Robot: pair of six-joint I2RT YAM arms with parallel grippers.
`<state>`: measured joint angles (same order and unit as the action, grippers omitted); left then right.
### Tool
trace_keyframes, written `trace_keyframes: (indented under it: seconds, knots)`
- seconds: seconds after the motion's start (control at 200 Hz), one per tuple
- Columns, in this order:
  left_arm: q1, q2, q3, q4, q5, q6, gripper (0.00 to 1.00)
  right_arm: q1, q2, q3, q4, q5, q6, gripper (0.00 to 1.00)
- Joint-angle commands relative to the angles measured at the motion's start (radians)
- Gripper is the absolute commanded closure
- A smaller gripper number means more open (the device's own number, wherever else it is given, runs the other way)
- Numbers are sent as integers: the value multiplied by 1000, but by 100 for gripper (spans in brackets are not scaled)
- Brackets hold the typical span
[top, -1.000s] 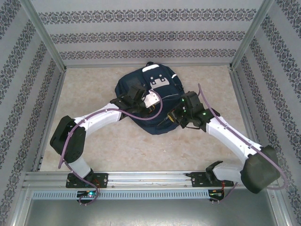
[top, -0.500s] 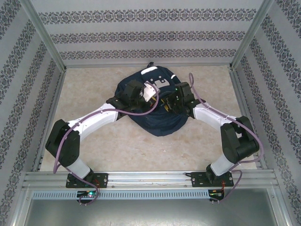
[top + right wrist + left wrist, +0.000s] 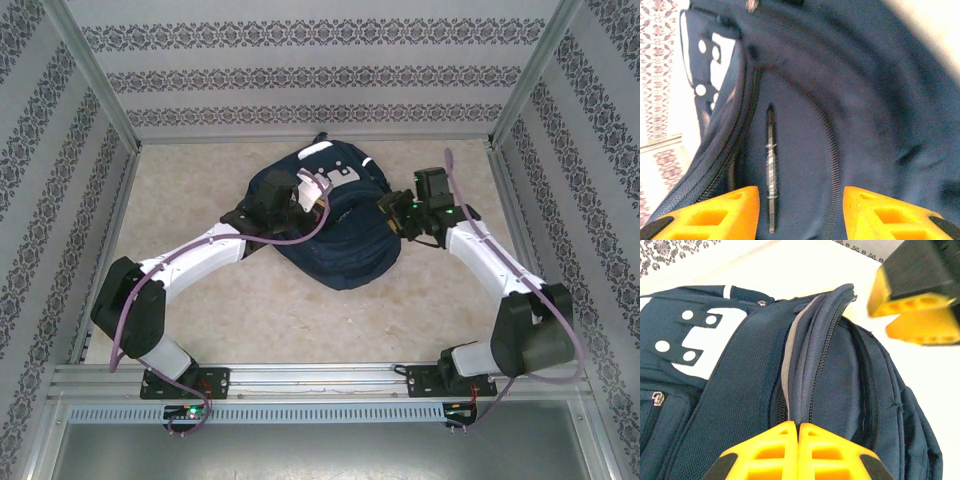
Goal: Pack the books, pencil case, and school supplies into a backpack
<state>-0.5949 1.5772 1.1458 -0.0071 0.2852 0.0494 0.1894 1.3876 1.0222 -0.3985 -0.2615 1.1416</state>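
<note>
Left gripper (image 3: 799, 432), over the backpack's opening: fingers pressed together, pinched on the raised zip edge of the backpack (image 3: 345, 240). The backpack lay on the table (image 3: 200, 290) between the two arms, towards the far wall. Right gripper (image 3: 800, 196), at the backpack's right side: fingers apart, holding nothing. In the right wrist view, one black pen (image 3: 771, 165) lay lengthwise on navy fabric inside the curve of the zip, between those fingers and touching neither. Farther off, a white patch (image 3: 710, 347) sat on the backpack's front, left of the gripped edge.
</note>
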Motion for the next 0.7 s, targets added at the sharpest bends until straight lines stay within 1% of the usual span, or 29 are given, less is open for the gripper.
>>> trace_keyframes:
  seconds: [0.0, 0.05, 0.12, 0.235, 0.29, 0.44, 0.595, 0.695]
  knots:
    - [18, -60, -17, 121, 27, -47, 100, -87, -1, 25, -146, 41, -236, 53]
    - [21, -65, -29, 128, 27, -57, 100, -134, 31, 29, -131, 23, -335, 53]
    - [26, -79, -45, 139, 27, -73, 100, -175, 105, 58, -101, -27, -531, 53]
    - [36, -96, -49, 128, 38, -76, 100, -184, 287, 195, -161, -9, -764, 54]
    - [40, -100, -50, 119, 47, -73, 100, -184, 381, 271, -207, 9, -840, 55]
    - [47, -101, -52, 113, 68, -86, 100, -181, 572, 437, -312, 159, -960, 50]
    - [47, -98, -63, 125, 90, -101, 100, -180, 738, 607, -457, 195, -1037, 49]
    - [47, -97, -59, 125, 97, -104, 100, -177, 788, 642, -498, 192, -1053, 50]
